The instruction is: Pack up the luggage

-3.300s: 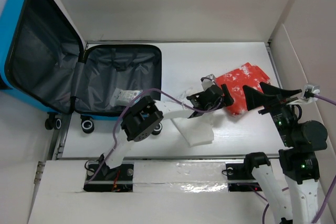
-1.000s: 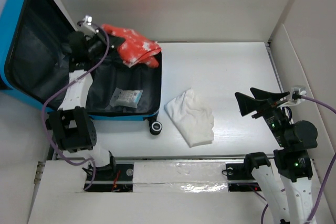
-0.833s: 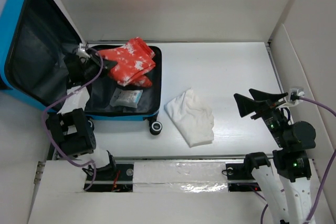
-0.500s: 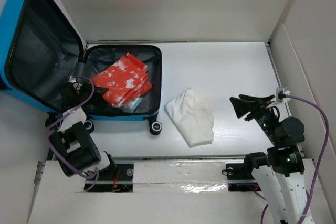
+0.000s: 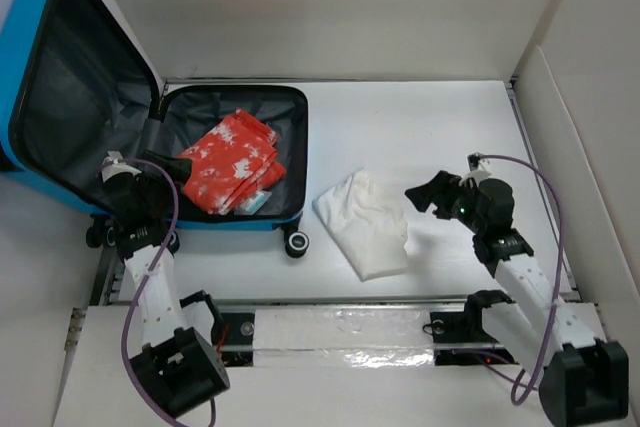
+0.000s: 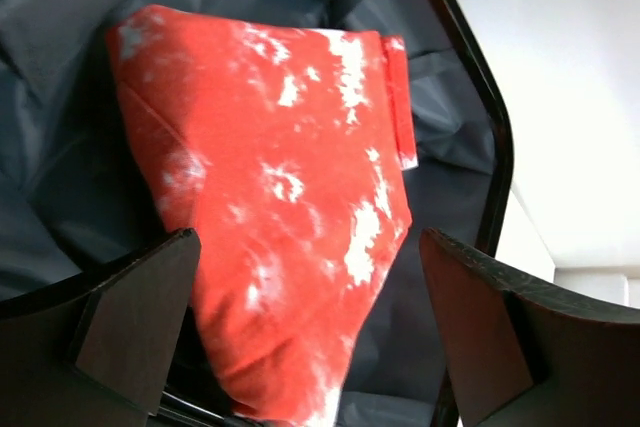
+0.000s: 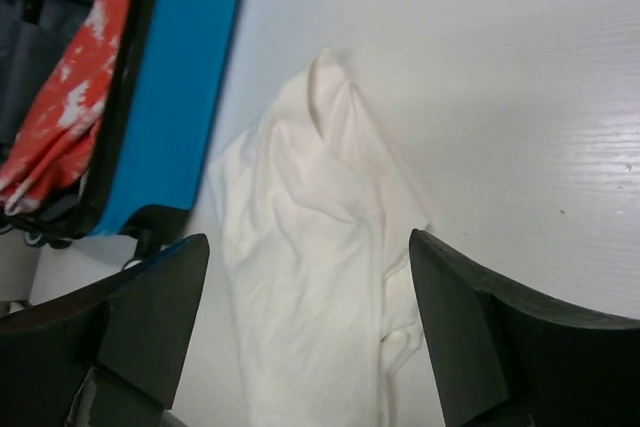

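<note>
— Where is the luggage (image 5: 90,97)?

— At the far left of the bench (image 5: 430,117), open. Its lid stands up against the left wall and the other half lies flat, dark lining up, with one black wheel (image 5: 296,244) at the near corner.

— What is inside?

— A folded red cloth (image 5: 228,162) with white flecks, lying in the flat half.

— And the left arm?

— It rises from its base along the near left side, wrist at the luggage's near left corner, pointing right over the lining. The left end effector (image 6: 308,242) is spread wide. In the wrist view the red cloth (image 6: 280,197) lies beyond the two fingers, and neither finger presses on it.

— The right arm?

— Folded low, forearm leaning left. The right end effector (image 5: 425,197) stands apart as well, holding nothing, just right of a crumpled white cloth (image 5: 365,222) on the bench. Its wrist view frames that cloth (image 7: 300,247) between the fingers, the luggage's blue edge at upper left.
</note>
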Robot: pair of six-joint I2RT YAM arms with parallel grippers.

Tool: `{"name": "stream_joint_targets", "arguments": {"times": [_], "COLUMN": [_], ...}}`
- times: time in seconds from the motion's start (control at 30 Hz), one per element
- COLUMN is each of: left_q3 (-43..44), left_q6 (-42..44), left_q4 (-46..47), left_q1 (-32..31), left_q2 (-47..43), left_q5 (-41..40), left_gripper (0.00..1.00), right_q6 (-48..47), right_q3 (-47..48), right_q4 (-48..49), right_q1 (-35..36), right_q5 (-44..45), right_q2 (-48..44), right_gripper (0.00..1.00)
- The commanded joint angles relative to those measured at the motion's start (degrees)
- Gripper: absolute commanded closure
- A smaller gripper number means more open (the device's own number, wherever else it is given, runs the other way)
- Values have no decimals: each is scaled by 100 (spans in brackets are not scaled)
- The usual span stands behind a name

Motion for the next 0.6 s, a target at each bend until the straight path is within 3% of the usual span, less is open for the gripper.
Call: {"name": "stream_joint_targets", "arguments": {"times": [0.0,0.07,0.13,0.2,0.23,0.37,0.5,0.57], "left_q3": [286,392,524,743,840,1315,1605,1632], "left_q6": [75,75,-3,-57,-83,74,251,260], "left_q4": [29,310,600,758,846,960,1058,1023], "left_q1": [-332,-841,-1193,-1633,-1774,-2503,-3346,-3348], "left_q2": [-234,-374,-576,-647,-630,-375,-7,310], "left_q5": [-351,-631,-834,-1019,-1046,-994,-924,-731], "left_gripper": [11,22,49,59,70,83,84,83], "right_q6": [-50,-33,-33,-42,-33,20,169,204], "right_q3": [79,132,194,298,325,369,387,466], "right_q4": [1010,1282,1457,1511,1546,1783,2108,2232], "right_q1": [41,102,391,698,778,972,1086,1148], "right_q5": [201,219,341,675,780,1124,1159,1116], "right_q2": [754,1184,1730,2046,2352,3048,3629,3944], "right_gripper": [10,9,9,9,9,10,13,16]}}
